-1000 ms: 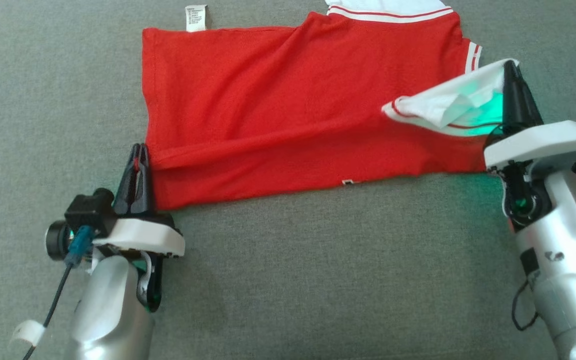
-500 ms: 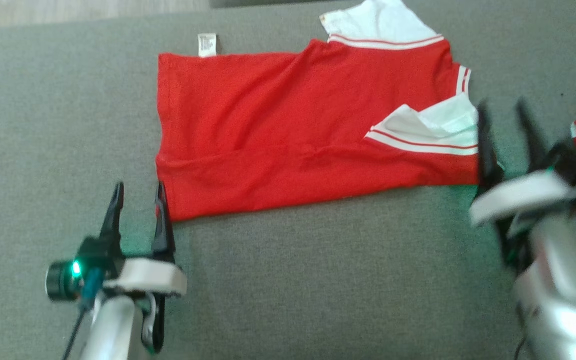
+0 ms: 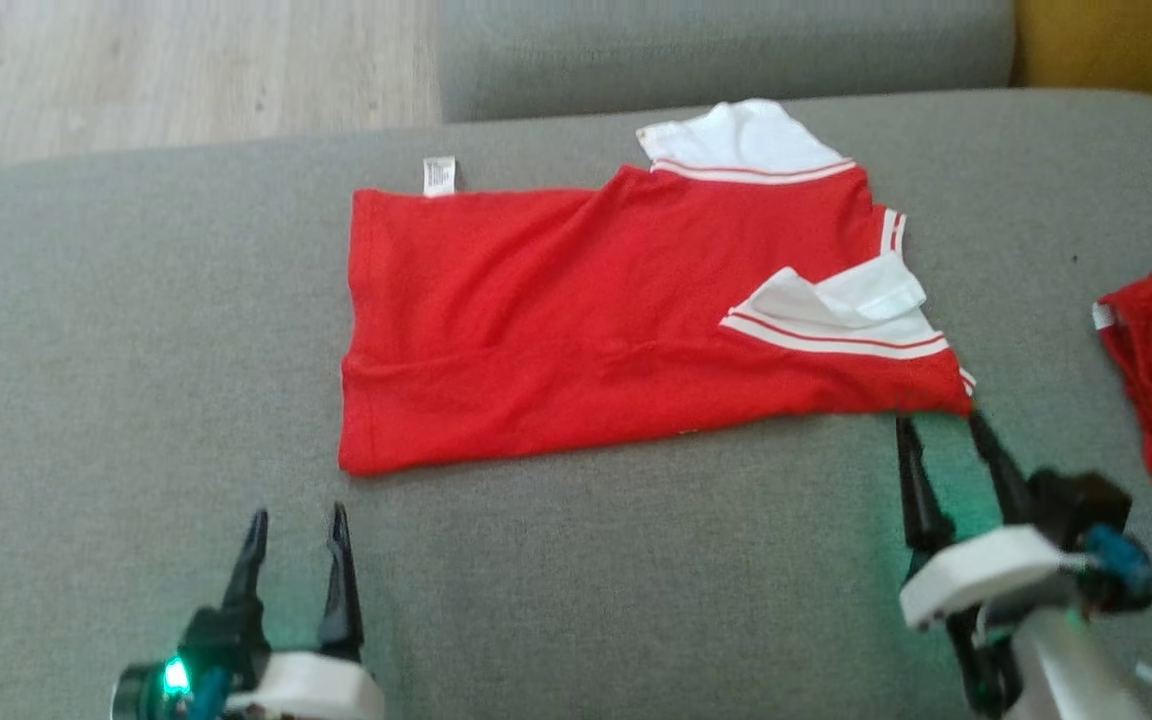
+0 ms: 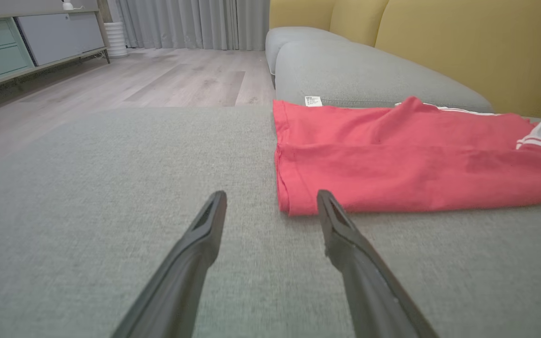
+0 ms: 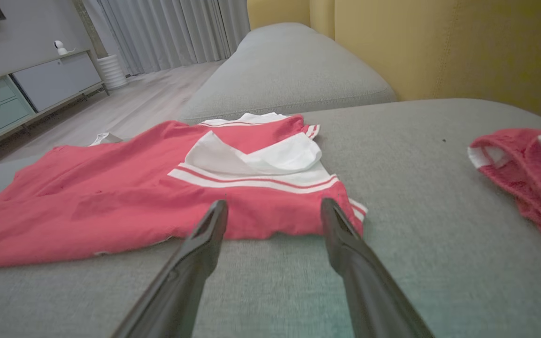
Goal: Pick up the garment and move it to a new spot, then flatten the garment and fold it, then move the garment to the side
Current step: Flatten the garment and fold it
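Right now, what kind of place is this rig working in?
Most likely a home living room: the work surface is a grey sofa seat with yellow back cushions, and past it are wood-look flooring, long grey curtains and a low drawer cabinet.

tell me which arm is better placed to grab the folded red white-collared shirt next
Right, probably: the right gripper is open, tips almost at the near right corner of the red white-collared shirt; the open left gripper sits farther back from its left corner.
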`<state>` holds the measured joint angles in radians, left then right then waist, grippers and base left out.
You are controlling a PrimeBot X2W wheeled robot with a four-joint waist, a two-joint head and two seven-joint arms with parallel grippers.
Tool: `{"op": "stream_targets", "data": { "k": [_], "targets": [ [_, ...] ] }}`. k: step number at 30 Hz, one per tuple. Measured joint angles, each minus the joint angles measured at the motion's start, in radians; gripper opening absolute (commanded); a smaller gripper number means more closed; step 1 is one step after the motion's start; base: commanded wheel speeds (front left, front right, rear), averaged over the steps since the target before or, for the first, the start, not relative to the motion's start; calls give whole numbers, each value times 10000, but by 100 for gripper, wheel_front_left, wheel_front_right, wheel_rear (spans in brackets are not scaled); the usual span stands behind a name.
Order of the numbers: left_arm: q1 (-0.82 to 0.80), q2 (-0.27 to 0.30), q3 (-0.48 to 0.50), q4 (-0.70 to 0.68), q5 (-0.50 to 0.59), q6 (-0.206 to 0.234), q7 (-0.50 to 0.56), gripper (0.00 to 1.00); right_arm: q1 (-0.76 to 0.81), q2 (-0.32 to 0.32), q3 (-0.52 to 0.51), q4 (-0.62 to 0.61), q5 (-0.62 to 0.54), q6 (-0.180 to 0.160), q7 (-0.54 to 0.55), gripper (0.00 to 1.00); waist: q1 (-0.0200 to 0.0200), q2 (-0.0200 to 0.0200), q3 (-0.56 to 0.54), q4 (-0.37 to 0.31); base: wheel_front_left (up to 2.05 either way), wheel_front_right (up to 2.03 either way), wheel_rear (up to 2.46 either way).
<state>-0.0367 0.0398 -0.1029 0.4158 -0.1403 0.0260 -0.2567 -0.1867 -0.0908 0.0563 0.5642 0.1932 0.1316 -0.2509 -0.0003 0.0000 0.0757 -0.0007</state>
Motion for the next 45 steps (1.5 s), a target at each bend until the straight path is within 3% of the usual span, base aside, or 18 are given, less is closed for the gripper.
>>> {"op": "stream_targets", "data": {
  "k": [7, 14, 25, 36, 37, 39, 40, 42, 45],
  "targets": [
    [462, 17, -176, -10, -150, -2, 2, 100, 451, 165, -21, 192, 0, -2, 0, 100, 1, 0, -352, -57, 0, 0, 0],
    [304, 23, -370, -134, -157, -188, 2, 100, 299, 173, -123, 73, -73, -2, 0, 100, 3, 0, 33, -94, 0, 0, 0],
    [-1806, 15, -290, 748, -736, -362, 0, 100, -983, 178, -430, -138, -71, -2, 0, 100, 5, 0, 1448, -315, 0, 0, 0],
    [-2734, 13, -454, 2355, -1189, -535, -184, 100, -1720, 230, -1707, 332, -385, -2, 0, 100, 3, 0, 2337, -471, 0, 0, 0],
    [-2787, 15, -556, 2433, -1241, -552, -198, 64, -1724, 234, -1835, 451, -470, 0, 0, 100, 2, 0, 2348, -451, 0, 0, 0],
    [-2940, 25, -704, 2694, -1344, -696, -267, 28, -1724, 240, -1925, 775, -497, -2, 0, 100, 2, 0, 2366, -404, 0, 0, 0],
    [-3001, 35, -790, 2811, -1446, -732, -268, 15, -1728, 242, -1891, 963, -497, -2, 0, 100, 2, 0, 2374, -378, 0, 0, 0],
    [-3127, 59, -934, 2943, -1570, -802, -270, 0, -1745, 265, -1651, 1356, -408, 0, -13, 100, 1, 0, 2391, -323, 0, 0, 0],
    [-3196, 69, -1039, 3024, -1680, -880, -278, 0, -1990, 280, -1486, 1697, -61, -2, -132, 100, 1, 0, 2420, -259, 0, 0, 0]
  ]
}}
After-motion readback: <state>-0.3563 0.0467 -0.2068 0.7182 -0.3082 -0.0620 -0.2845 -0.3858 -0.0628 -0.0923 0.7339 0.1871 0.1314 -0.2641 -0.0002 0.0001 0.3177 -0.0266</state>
